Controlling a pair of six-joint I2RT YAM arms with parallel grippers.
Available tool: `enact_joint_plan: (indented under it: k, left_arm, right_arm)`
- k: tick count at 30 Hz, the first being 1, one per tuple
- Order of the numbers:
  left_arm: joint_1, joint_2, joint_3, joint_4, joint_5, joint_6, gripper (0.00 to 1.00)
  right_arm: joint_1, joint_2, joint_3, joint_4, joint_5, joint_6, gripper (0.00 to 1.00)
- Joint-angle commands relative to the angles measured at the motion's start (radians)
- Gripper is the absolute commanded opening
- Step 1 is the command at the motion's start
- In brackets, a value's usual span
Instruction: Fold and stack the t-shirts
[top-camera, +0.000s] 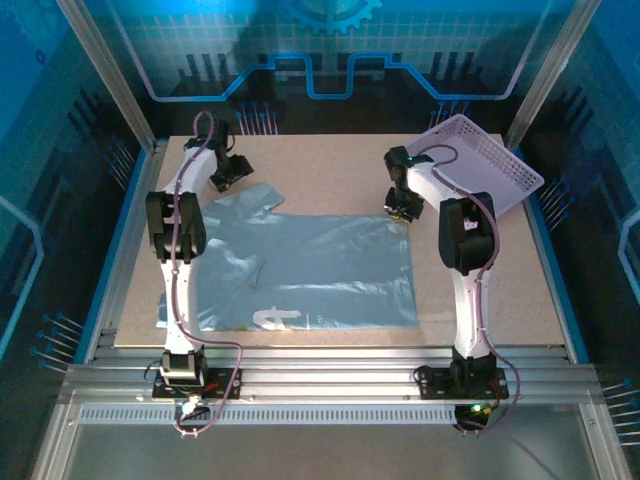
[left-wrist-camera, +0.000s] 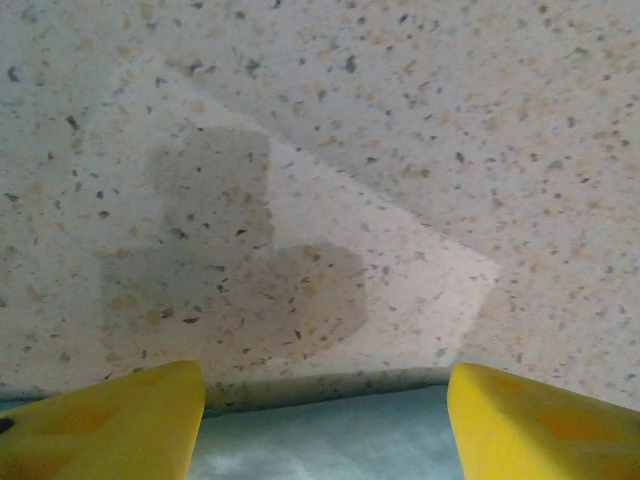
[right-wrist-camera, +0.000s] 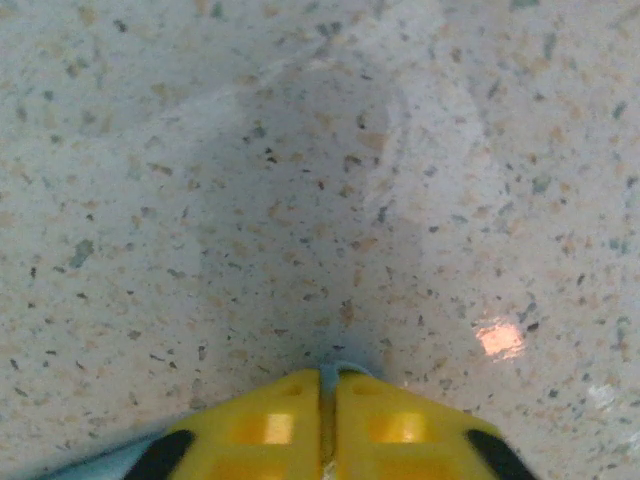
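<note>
Speckled beige surface (top-camera: 505, 290) sitting inside aluminium frame (top-camera: 330, 385); blue patterned wall panels (top-camera: 330, 45) enclosing three sides, blue light tinting them.

text: none legible | t-shirt (top-camera: 300, 265): white print (top-camera: 278, 319) at near edge, too small to read

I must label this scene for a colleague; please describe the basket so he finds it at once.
Look at the speckled table, at its far right corner. There, beyond the right gripper, lies the basket, overhanging the edge. It alone is lavender plastic lattice; the t-shirt is flat grey-blue fabric.
</note>
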Motion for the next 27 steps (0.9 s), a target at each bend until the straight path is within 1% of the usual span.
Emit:
enact_joint_plan:
  k: [1, 9, 14, 17, 23, 25, 27]
  left_arm:
    - [0.002, 0.031, 0.049, -0.064, -0.033, 0.015, 0.66]
    - [-0.055, 0.034, 0.046, -0.055, -0.056, 0.079, 0.67]
    - [-0.088, 0.031, 0.063, -0.057, -0.089, 0.116, 0.68]
    - [-0.111, 0.039, 0.075, -0.078, -0.155, 0.154, 0.68]
    - [-0.144, 0.072, 0.081, -0.104, -0.161, 0.161, 0.69]
    - [-0.149, 0.09, 0.087, -0.133, -0.148, 0.148, 0.67]
    - [-0.149, 0.141, 0.157, -0.233, -0.136, 0.121, 0.63]
  right_arm:
    - [-0.012, 0.012, 0.021, -0.037, -0.014, 0.004, 0.05]
    - [-0.011, 0.005, 0.015, -0.036, -0.028, -0.004, 0.0]
    - [-0.014, 0.002, 0.011, -0.033, -0.037, -0.006, 0.0]
    - [-0.018, 0.004, 0.008, -0.032, -0.047, -0.005, 0.0]
    - [-0.023, 0.005, 0.006, -0.028, -0.056, -0.008, 0.0]
    - [-0.023, 0.004, 0.006, -0.028, -0.058, -0.007, 0.0]
    - [-0.024, 0.003, 0.004, -0.028, -0.059, -0.005, 0.0]
